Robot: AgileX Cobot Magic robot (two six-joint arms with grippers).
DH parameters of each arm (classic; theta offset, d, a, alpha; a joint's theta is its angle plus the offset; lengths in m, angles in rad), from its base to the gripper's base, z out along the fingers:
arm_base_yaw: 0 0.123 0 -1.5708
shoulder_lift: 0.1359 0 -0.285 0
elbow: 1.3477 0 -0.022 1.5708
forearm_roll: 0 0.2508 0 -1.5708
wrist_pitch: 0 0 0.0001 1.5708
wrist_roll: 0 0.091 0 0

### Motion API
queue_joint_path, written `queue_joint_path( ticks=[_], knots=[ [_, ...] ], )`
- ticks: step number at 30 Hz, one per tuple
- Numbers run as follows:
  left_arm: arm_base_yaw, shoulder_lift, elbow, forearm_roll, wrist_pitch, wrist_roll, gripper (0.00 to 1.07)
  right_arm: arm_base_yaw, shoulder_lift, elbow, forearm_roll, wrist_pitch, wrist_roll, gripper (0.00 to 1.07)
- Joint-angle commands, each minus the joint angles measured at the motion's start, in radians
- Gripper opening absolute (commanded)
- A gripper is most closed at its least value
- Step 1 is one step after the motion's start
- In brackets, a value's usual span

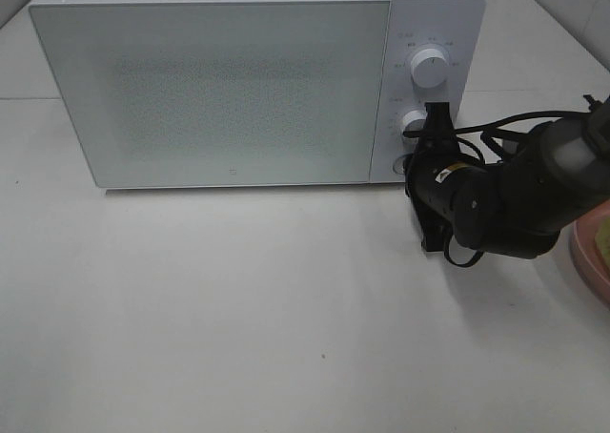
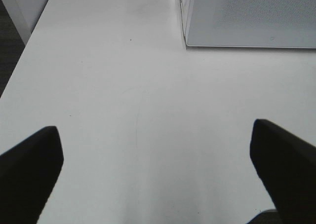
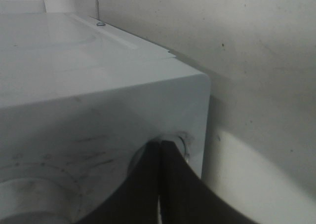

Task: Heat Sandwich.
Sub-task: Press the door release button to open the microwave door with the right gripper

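Here, the white box-shaped microwave oven stands at the back of the white bench with its frosted door closed. The right tool, black and carried on a dark arm reaching in from the right, has its jaws pressed flat together with nothing between them. Its tip lies against the oven's control panel, below the large round upper dial. In the right wrist view its closed fingers meet a small round control close to a corner of the oven's housing.

The small pale-yellow sandwich lies on the round pink plate at the far right edge of the bench. It sits forward of the oven's right end and just beside the dark arm. Both are cut off by the frame, so only a sliver of each shows.

The left tool hangs above bare bench with its two black fingers spread wide, gripping nothing. The oven's front corner is well ahead of it.
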Motion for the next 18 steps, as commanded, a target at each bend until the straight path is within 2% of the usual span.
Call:
queue_joint_path(
  ticks=[1,9,13,18],
  knots=[
    [0.004,-0.023,0.001,0.003,-0.005,0.0,0.98,-0.003,-0.003,-0.016,-0.029,-0.061,0.023,0.0],
    [0.004,-0.023,0.001,0.003,-0.005,0.0,0.98,-0.002,-0.003,-0.024,-0.036,-0.11,0.051,0.0],
    [0.004,-0.023,0.001,0.003,-0.005,0.0,0.98,-0.002,0.0,-0.06,-0.036,-0.136,0.047,0.0],
    [0.004,-0.023,0.001,0.003,-0.005,0.0,0.98,-0.002,0.043,-0.102,-0.029,-0.288,0.021,0.0]
  ],
)
